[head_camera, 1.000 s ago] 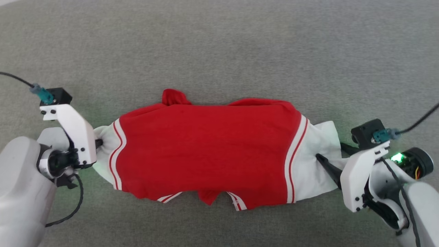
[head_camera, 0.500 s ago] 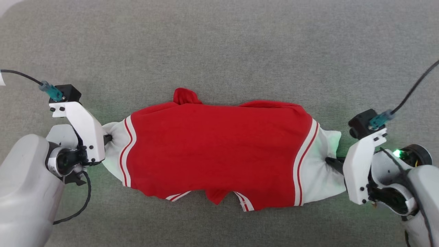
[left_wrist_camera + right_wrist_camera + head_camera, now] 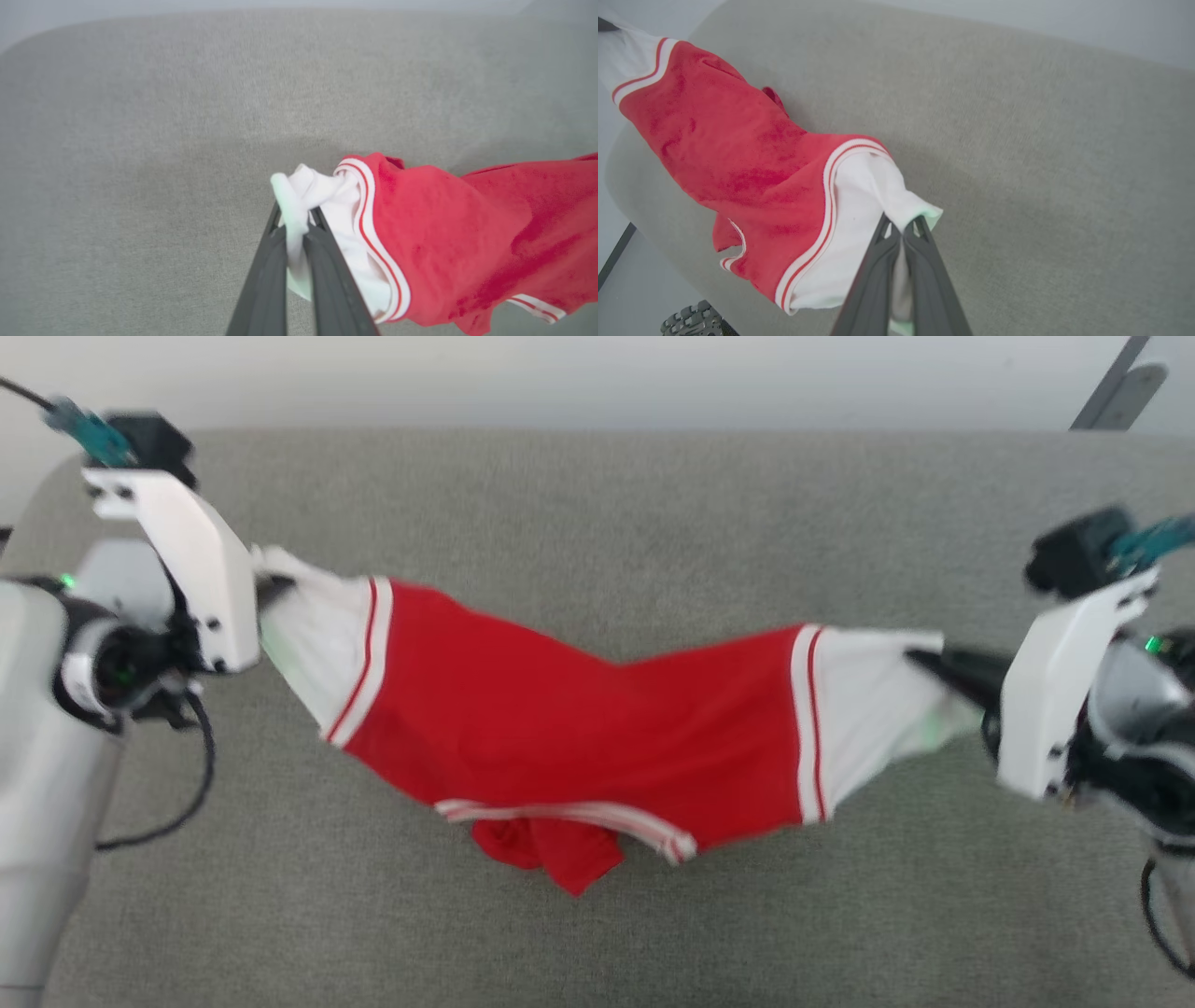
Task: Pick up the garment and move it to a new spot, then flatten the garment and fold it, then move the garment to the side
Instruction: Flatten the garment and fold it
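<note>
Head view — sagging, perhaps fleecy garment (image 3: 579,737)

Lighting even, diffuse, fairly bright. Head view softened throughout; right gripper (image 3: 920,658) and its white mount (image 3: 1064,691) smeared by blur. Green tint cast on white cloth ends of garment (image 3: 579,737) at right gripper and left gripper (image 3: 275,586). Soft shadow thrown beneath garment onto grey surface (image 3: 597,523). In wrist views, surface edge bowed by wide-angle lens; dark fingers (image 3: 266,284) rendered soft.
</note>
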